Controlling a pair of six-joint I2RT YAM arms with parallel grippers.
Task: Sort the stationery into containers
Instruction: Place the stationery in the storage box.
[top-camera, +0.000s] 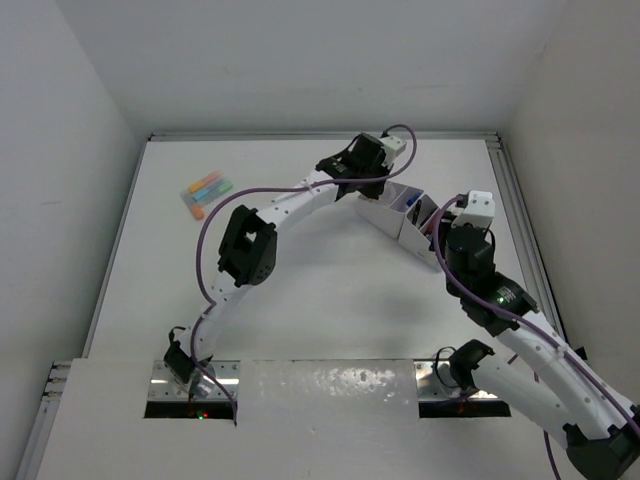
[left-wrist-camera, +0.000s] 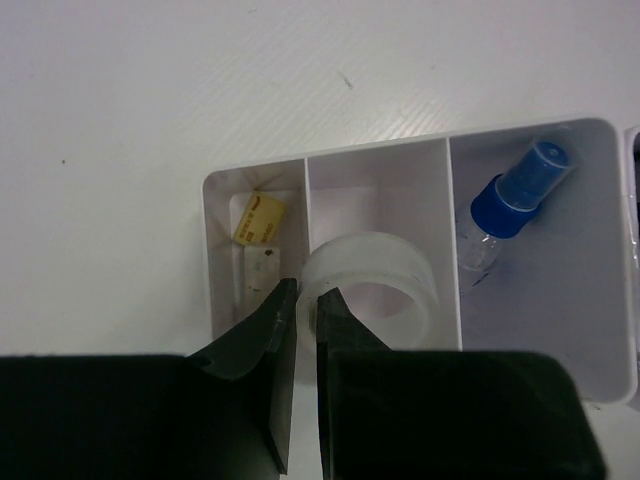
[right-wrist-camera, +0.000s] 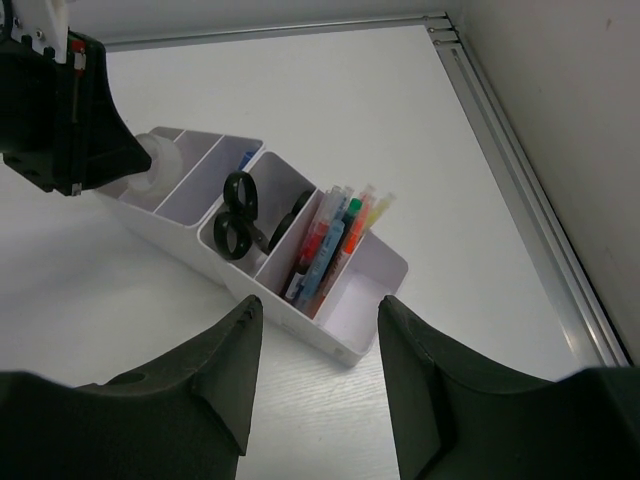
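The white organiser (top-camera: 388, 216) stands right of centre on the table. My left gripper (top-camera: 372, 190) hovers over its far end, shut on the wall of a clear tape roll (left-wrist-camera: 372, 282) above the middle compartment (left-wrist-camera: 380, 190). A blue-capped bottle (left-wrist-camera: 515, 190) lies in the compartment beside it. A yellow piece (left-wrist-camera: 258, 218) and a white piece (left-wrist-camera: 262, 268) lie in the other one. In the right wrist view, black-handled scissors (right-wrist-camera: 238, 215) and several markers (right-wrist-camera: 335, 240) stand in the organiser (right-wrist-camera: 250, 290). My right gripper (right-wrist-camera: 318, 305) is open and empty above its near end. Several pastel highlighters (top-camera: 205, 192) lie at the far left.
The end compartment (right-wrist-camera: 365, 290) nearest my right gripper holds nothing. A metal rail (right-wrist-camera: 520, 190) runs along the table's right edge next to the wall. The left arm's purple cable (top-camera: 215, 240) loops over the table's middle left.
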